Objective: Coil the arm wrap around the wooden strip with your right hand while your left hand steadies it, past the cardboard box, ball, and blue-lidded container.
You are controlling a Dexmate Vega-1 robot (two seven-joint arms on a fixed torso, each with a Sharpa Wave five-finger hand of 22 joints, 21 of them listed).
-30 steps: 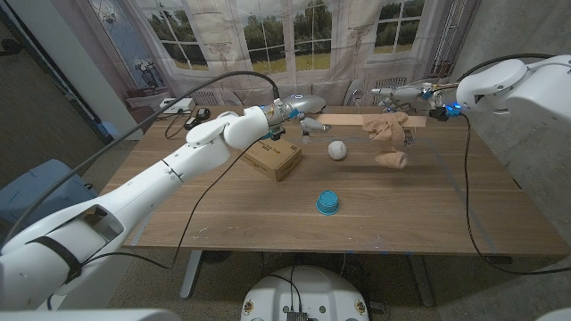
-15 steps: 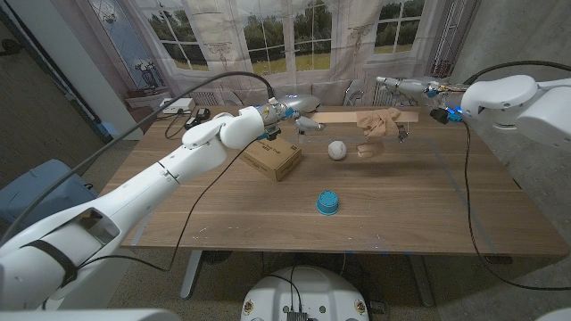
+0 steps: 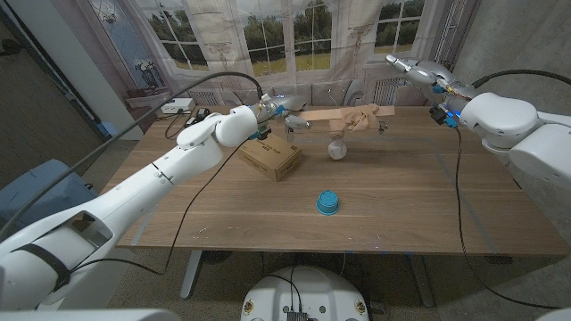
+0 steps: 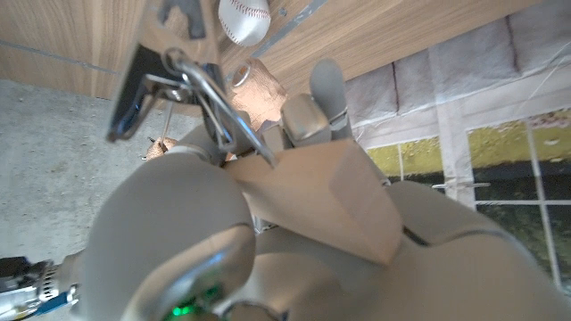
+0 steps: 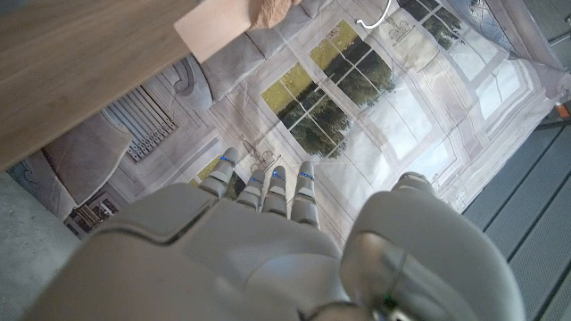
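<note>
Head view: cardboard box (image 3: 272,159), ball (image 3: 337,149) and blue-lidded container (image 3: 327,202) sit mid-table. Left hand (image 3: 284,111) grips the wooden strip (image 3: 323,117) near the far edge, arm wrap (image 3: 356,120) draped on it. Right hand (image 3: 412,68) hangs raised and empty, fingers apart.

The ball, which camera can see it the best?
The head view: the whole ball sits on the table beside the cardboard box. The left wrist view catches it too, but cut off at the picture's edge.

The bench (image 3: 393,205) is brown wood with darker grain. On it sit a tan cardboard box (image 3: 272,159), a white ball (image 3: 337,149) with red stitching, and a blue-lidded container (image 3: 327,203). Behind the ball, the pale wooden strip (image 3: 323,117) carries a beige arm wrap (image 3: 357,120).
</note>
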